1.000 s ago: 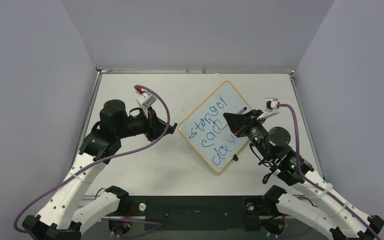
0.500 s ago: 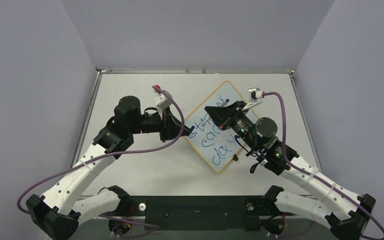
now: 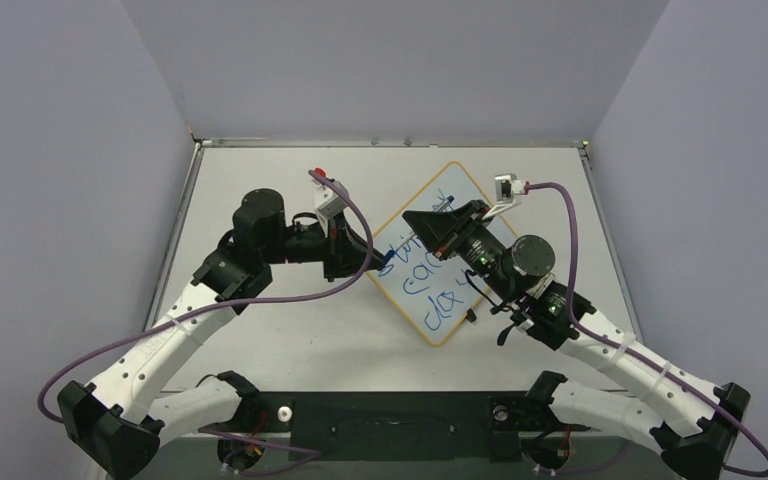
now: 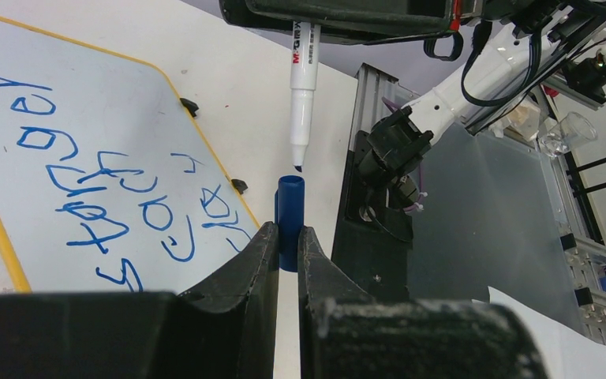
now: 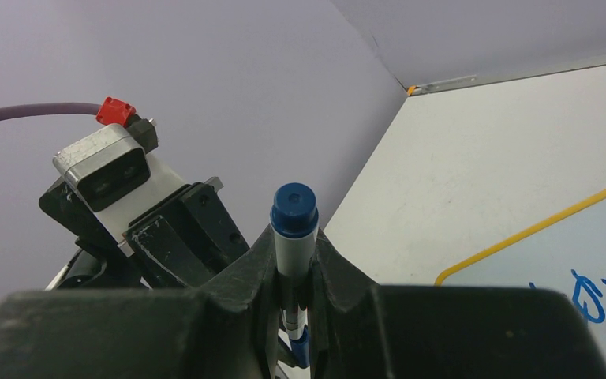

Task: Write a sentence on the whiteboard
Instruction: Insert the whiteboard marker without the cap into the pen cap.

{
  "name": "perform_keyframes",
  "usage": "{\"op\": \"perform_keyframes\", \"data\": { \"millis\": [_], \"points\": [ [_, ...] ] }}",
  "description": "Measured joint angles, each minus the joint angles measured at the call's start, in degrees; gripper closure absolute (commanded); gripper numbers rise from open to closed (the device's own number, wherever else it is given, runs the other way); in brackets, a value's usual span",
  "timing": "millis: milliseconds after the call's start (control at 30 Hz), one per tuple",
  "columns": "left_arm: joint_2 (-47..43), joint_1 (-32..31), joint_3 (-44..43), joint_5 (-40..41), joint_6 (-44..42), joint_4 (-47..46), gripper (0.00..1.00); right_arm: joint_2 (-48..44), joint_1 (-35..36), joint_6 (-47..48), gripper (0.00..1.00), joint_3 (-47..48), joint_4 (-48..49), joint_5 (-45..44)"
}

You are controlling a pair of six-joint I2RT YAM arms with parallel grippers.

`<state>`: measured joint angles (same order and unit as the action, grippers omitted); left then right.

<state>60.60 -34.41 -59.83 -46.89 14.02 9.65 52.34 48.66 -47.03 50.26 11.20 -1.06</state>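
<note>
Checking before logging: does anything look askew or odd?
Only the small yellow-framed whiteboard: it lies turned diagonally on the white table, not square to its edges. The white marker is uncapped, its blue cap in the left pincer.

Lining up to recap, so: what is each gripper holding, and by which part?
Left gripper pinches the blue cap by its lower end. Right gripper clamps the marker on its barrel, near the blue back end.
</note>
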Motion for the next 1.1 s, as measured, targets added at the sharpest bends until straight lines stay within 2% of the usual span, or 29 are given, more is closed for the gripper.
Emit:
{"op": "perform_keyframes", "data": {
  "millis": [800, 1100],
  "points": [
    [0.0, 0.0, 0.1, 0.2, -0.2, 0.0, 1.0, 1.6, 2.1, -1.4, 1.0, 0.2, 0.4, -0.1],
    [-0.1, 0.0, 0.1, 0.2, -0.8, 0.0, 1.0, -0.4, 2.4, 0.2, 1.0, 1.0, -1.4, -3.0]
  ]
}}
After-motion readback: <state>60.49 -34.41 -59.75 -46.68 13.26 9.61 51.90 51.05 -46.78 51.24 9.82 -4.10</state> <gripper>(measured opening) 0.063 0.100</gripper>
